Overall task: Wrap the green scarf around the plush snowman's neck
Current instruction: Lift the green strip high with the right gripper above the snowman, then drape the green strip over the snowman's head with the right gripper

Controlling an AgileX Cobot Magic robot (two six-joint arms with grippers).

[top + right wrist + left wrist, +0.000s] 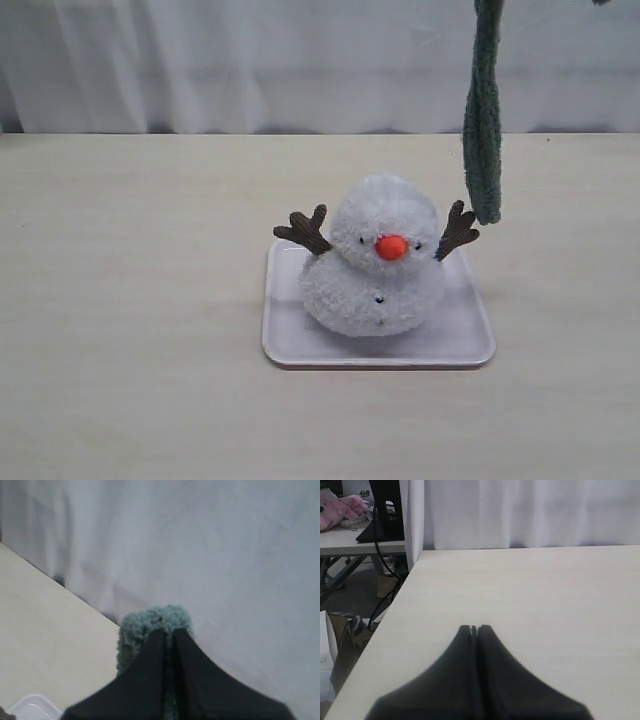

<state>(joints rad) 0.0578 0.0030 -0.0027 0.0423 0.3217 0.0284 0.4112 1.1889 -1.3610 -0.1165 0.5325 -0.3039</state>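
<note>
A pale wooden tabletop (120, 400) fills the foreground. On it lies a pale square plastic tray (470, 345) carrying the fluffy white two-ball plush snowman (370, 280), which stands upright with its orange nose facing the exterior camera. The snowman's neck (340, 255) is bare. The long fuzzy grey-green fleece scarf (482, 150) hangs straight down from above the frame, and its lower end is just beside the brown twig arm (458, 230) on the right. The black right gripper (170, 632) pinches the scarf's top, with fleece bulging past its tips. The black left gripper (474, 628) is pressed closed on nothing above bare table.
</note>
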